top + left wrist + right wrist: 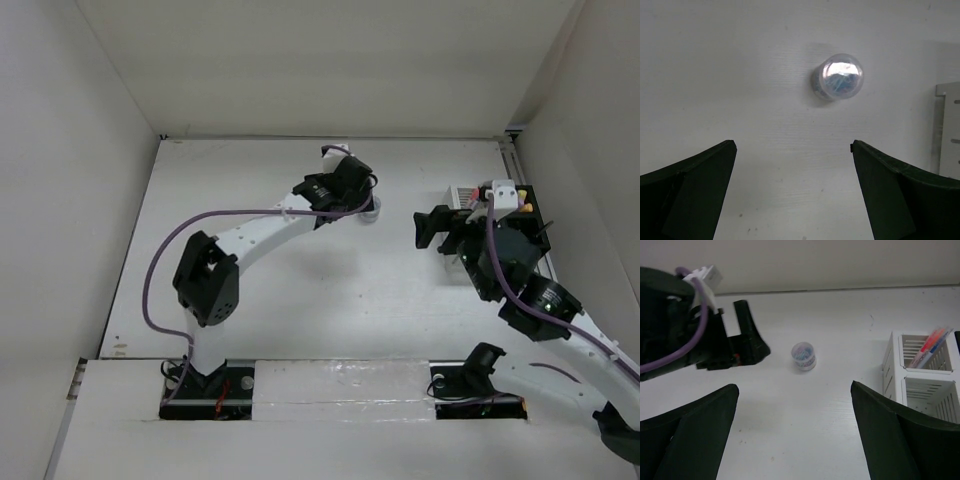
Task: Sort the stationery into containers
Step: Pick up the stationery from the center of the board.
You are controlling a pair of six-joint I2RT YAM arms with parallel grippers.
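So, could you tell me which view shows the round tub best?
Left wrist: the tub sits close and unblocked. Right wrist shows it smaller, from the side; the top view shows only an edge under the left gripper.

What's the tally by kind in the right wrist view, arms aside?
Small round tub: 1
White organiser: 1
Pens standing in it: at least 2, overlapping, exact count unclear
Total: at least 4
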